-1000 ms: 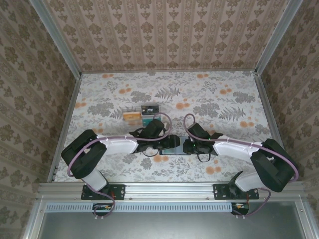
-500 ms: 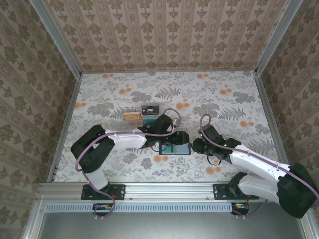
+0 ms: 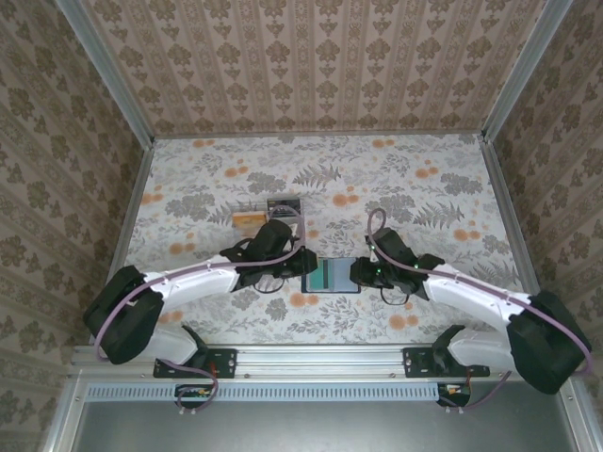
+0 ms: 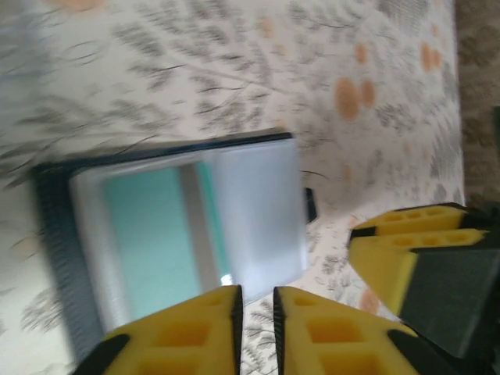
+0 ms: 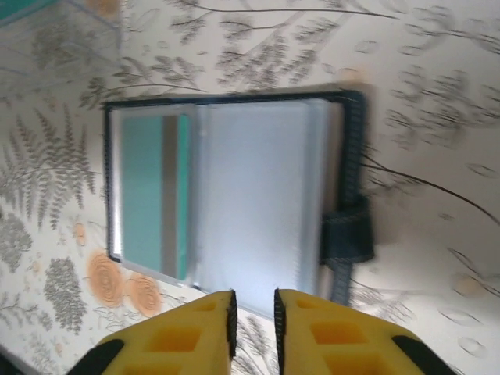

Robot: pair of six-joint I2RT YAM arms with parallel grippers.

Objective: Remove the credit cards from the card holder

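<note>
1. Floral counter (image 3: 424, 169): a clear box (image 3: 267, 215) stands beyond the left arm, apart from the card holder.
2. Card holder (image 3: 331, 275): lies open and flat between both claws, with a teal card (image 5: 148, 195) in one sleeve.
3. Left claw (image 4: 256, 301): fingers almost pressed together, empty, just beside the holder's edge.
4. Right claw (image 5: 251, 301): likewise, near the opposite edge, by the strap (image 5: 348, 234).

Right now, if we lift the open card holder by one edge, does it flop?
Probably flops: the card holder lies open like a book, its see-through sleeves stacked like pages. Likely slippery to pinch: the sleeves look glossy, with a glare spot. Probably light and flat enough to slide across the table when pushed, not tip.
</note>
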